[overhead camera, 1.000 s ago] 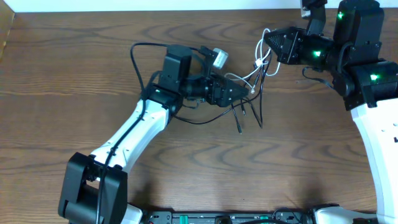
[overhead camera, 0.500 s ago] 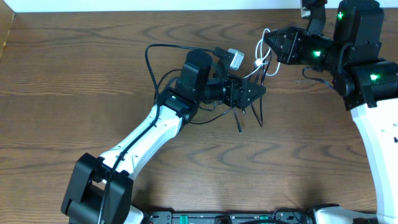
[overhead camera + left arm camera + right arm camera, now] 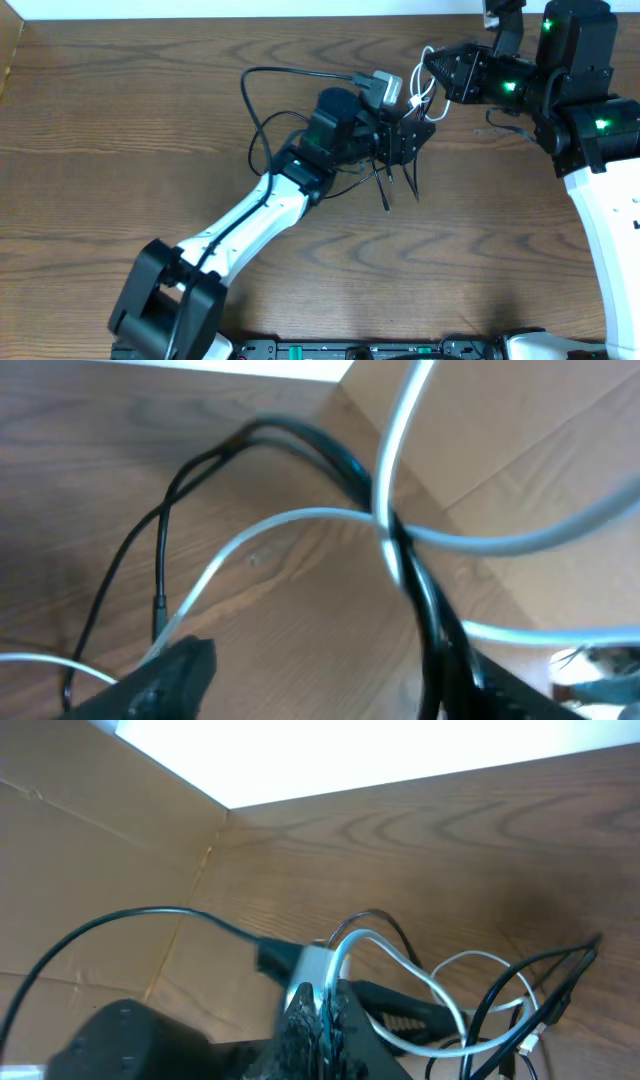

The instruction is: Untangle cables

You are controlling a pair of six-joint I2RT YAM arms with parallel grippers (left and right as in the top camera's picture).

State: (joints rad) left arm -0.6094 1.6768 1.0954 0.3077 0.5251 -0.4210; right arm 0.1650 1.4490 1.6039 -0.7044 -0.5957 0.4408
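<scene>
The white cable (image 3: 418,92) and the black cable (image 3: 384,190) hang tangled together at the table's back middle. My right gripper (image 3: 430,70) is shut on the white cable's loop and holds it up; the right wrist view shows the fingers (image 3: 322,1005) pinched on the white cable (image 3: 440,990), with the black cable (image 3: 560,970) looped below. My left gripper (image 3: 410,135) sits right under the right one, inside the tangle. In the left wrist view its jaws (image 3: 330,680) are open, with the black cable (image 3: 300,435) running down beside the right finger and the white cable (image 3: 300,518) crossing it.
The left arm's own thick black wire (image 3: 258,90) arcs behind it to a grey connector (image 3: 385,88). A cardboard wall (image 3: 8,50) stands at the far left edge. The table's back edge lies just behind the right gripper.
My left arm has reached right and back, bringing its gripper into the hanging cables just below the right gripper. The right arm has not moved.
</scene>
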